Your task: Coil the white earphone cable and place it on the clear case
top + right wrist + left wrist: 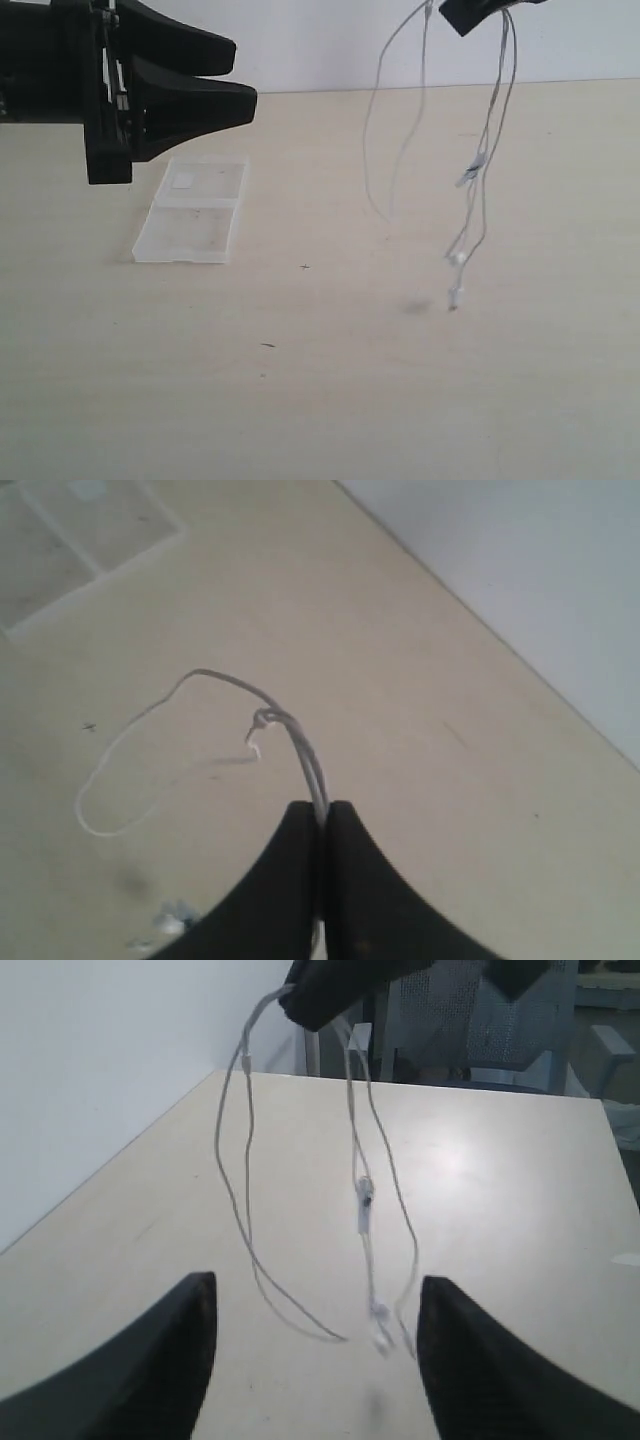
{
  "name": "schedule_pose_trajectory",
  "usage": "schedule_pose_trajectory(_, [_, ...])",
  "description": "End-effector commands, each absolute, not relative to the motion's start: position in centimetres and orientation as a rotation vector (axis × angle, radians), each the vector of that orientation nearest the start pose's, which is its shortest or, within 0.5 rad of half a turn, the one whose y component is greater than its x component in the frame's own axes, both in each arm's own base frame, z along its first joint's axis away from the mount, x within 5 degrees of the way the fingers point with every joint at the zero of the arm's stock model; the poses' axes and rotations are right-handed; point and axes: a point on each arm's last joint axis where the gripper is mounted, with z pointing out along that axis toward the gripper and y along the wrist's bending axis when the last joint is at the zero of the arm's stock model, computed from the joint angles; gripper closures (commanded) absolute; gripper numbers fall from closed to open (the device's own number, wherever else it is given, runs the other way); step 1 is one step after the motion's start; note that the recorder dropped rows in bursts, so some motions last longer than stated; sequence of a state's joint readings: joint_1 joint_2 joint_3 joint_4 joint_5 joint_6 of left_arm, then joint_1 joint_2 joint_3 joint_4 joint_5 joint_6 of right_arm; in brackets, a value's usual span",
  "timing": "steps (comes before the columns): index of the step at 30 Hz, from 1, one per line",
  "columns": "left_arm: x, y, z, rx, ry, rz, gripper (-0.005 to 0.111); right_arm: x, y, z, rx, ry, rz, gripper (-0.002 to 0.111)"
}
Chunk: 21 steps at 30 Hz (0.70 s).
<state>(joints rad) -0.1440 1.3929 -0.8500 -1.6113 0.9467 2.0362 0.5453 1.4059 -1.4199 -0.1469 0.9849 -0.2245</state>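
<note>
Both raised — right pincer (322, 815) clamps the white earphone cable (474, 168), left pincer (243, 78) gapes

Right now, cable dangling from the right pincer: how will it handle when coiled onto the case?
Likely very floppy: the white earphone cable hangs from the shut right pincer in limp loops, so coils probably won't hold. Probably light and swingy: its earbuds dangle above the table. It may slide off the smooth, flat clear case.

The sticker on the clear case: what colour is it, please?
The sticker on the clear case is white, clearest in the exterior view.
</note>
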Motion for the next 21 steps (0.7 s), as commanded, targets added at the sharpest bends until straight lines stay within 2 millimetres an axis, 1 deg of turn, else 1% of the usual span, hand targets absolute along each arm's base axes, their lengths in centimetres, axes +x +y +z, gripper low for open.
schedule_pose_trajectory(1, [25.7, -11.2, 30.1, 1.028, 1.515, -0.766, 0.049, 24.8, 14.7, 39.9, -1.028, 2.279, 0.048, 0.108])
schedule_pose_trajectory(6, [25.4, -11.3, 30.3, 1.043, 1.494, -0.798, 0.049, 24.0, 15.0, 39.1, -1.134, 2.358, 0.125, 0.108])
schedule_pose_trajectory(9, [25.5, -11.3, 30.3, 1.032, 1.490, -0.804, 0.049, 24.0, 15.1, 39.1, -1.132, 2.358, 0.142, 0.108])
schedule_pose_trajectory(11, [25.4, -11.4, 30.4, 1.030, 1.485, -0.812, 0.047, 24.0, 15.2, 39.2, -1.126, 2.346, 0.147, 0.108])
schedule_pose_trajectory(16, [25.0, -12.5, 30.3, 1.057, 1.474, -0.840, 0.035, 24.0, 15.4, 39.3, -1.096, 2.337, 0.185, 0.108])
schedule_pose_trajectory(21, [25.4, -14.0, 29.4, 1.045, 1.522, -0.814, 0.035, 24.3, 15.5, 39.5, -0.974, 2.361, 0.222, 0.108])
